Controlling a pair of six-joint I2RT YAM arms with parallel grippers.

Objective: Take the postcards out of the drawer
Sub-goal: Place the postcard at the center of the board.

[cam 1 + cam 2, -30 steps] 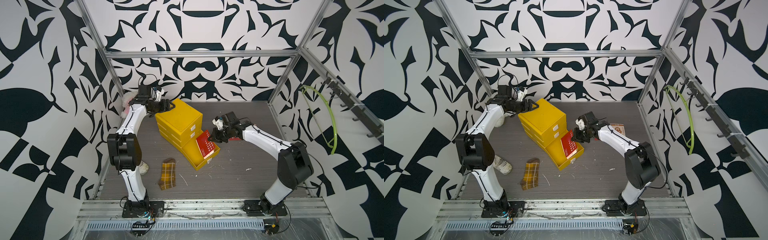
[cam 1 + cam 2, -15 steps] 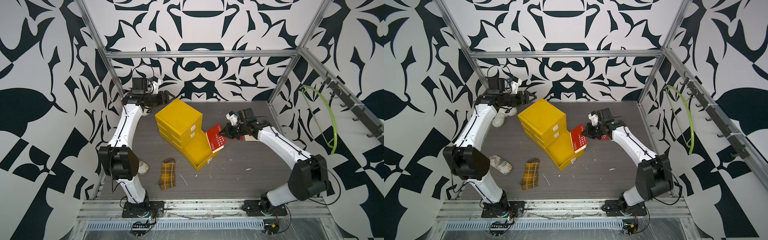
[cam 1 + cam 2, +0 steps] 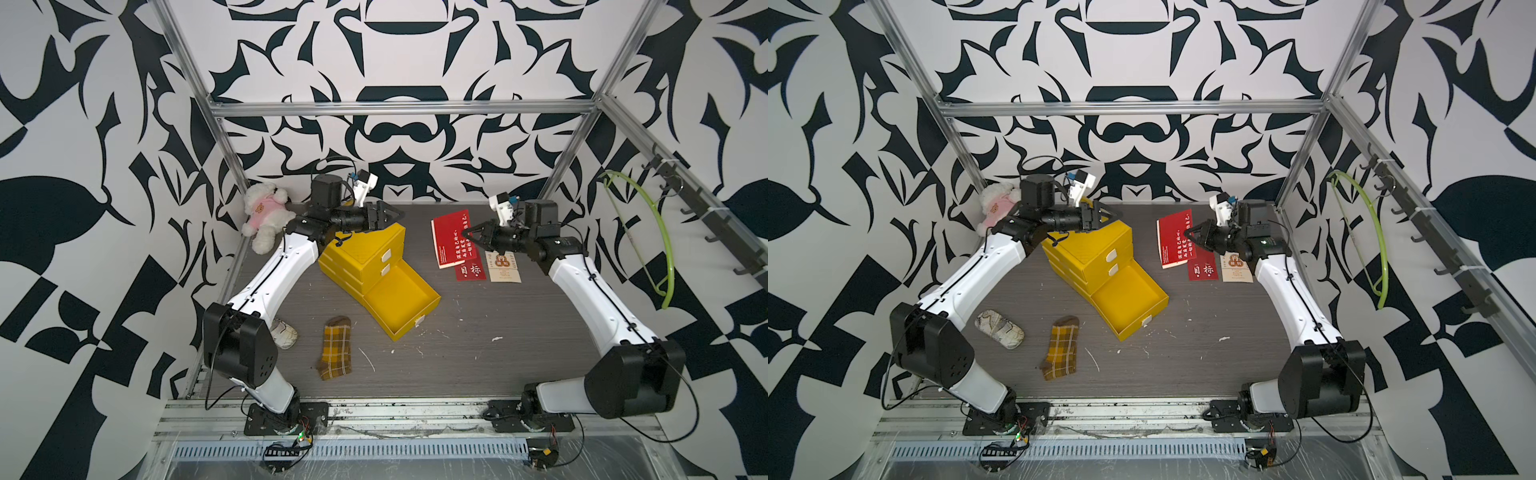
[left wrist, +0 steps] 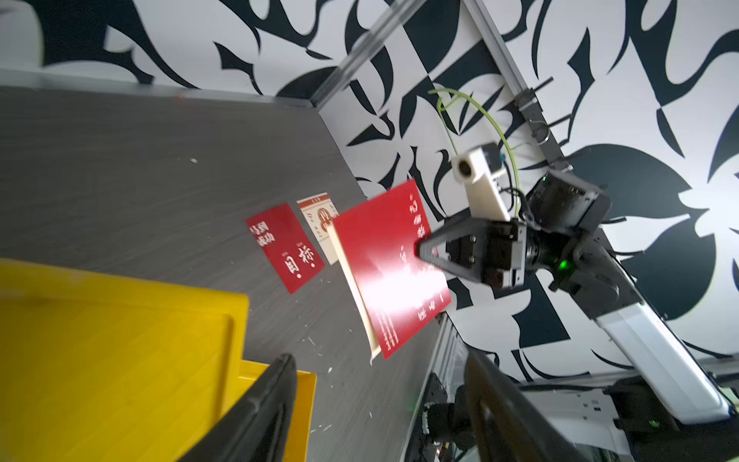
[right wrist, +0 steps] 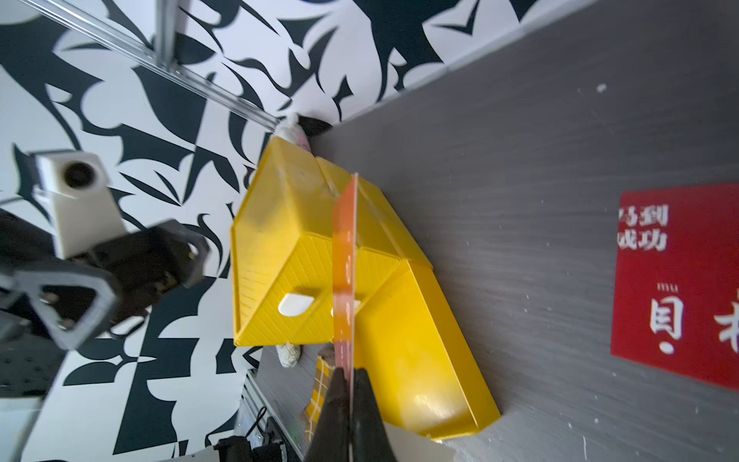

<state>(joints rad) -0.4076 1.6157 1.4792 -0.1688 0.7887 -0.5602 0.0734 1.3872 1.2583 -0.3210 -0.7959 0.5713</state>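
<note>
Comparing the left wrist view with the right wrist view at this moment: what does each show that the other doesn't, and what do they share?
Left wrist only: the printed face of the held red postcard, pinched by the right gripper, and the cream postcard lying flat beyond it. Right wrist only: the floor of the open drawer, with nothing visible on it, and the plaid sock; here the held postcard is seen edge-on. Both: the yellow drawer unit and the flat red postcard.

Robotics lab test cell: aluminium frame (image 3: 399,109), black-and-white patterned walls (image 3: 415,41) around the jaws, grey table (image 3: 478,361) below them, robot arms (image 3: 270,270) bolted down.
</note>
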